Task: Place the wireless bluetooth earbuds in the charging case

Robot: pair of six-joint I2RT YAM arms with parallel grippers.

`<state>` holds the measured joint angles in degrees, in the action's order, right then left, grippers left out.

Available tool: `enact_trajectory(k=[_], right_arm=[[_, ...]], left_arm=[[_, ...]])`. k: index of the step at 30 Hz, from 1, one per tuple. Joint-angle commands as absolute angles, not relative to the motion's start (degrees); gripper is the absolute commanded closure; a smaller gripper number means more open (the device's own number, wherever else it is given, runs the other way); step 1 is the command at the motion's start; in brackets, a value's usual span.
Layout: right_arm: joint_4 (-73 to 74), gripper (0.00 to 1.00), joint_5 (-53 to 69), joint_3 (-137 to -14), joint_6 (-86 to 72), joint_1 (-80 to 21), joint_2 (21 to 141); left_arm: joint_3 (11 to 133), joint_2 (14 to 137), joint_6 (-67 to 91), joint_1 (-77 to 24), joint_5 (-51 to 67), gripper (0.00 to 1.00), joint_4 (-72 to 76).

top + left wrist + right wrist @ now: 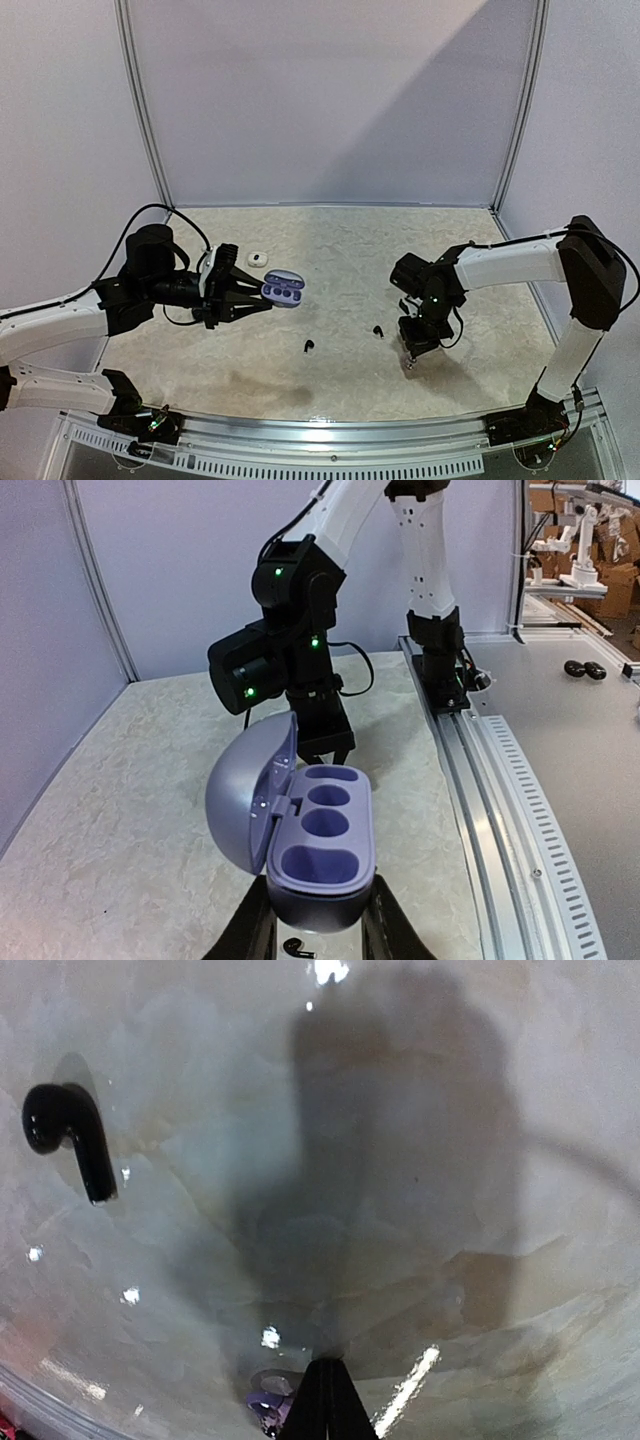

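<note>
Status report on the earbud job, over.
Left gripper shut on open charging case, sockets empty. Right gripper shut, low, nothing visibly held. One black earbud beside it, another toward the left arm, both loose. Nothing blocking the case.

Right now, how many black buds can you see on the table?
2 black buds. One lies near the open case held by the left claw; the other lies just left of the right claw. Others may be hidden.
</note>
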<state>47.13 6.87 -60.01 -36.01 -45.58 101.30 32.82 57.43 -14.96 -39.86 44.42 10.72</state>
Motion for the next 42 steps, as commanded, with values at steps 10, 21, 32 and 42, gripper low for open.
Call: enact_trajectory(k=[10, 21, 32, 42], right_arm=[[44.70, 1.00, 10.75, -52.57, -44.02, -47.79, 95.87], [54.04, 0.94, 7.66, -58.08, -41.98, -47.95, 93.57], [53.26, 0.74, 8.70, -70.00, -0.26, -45.80, 97.73], [54.45, 0.61, 12.76, -71.64, 34.47, -46.30, 103.76]], left_arm=[[31.84, 57.04, -15.83, -39.99, 44.56, 1.00, 9.91], [31.88, 56.51, -16.17, -40.03, 44.52, 1.00, 9.40], [31.92, 55.95, -15.97, -40.08, 44.49, 1.00, 9.32], [32.07, 55.10, -15.49, -40.08, 43.84, 1.00, 7.64]])
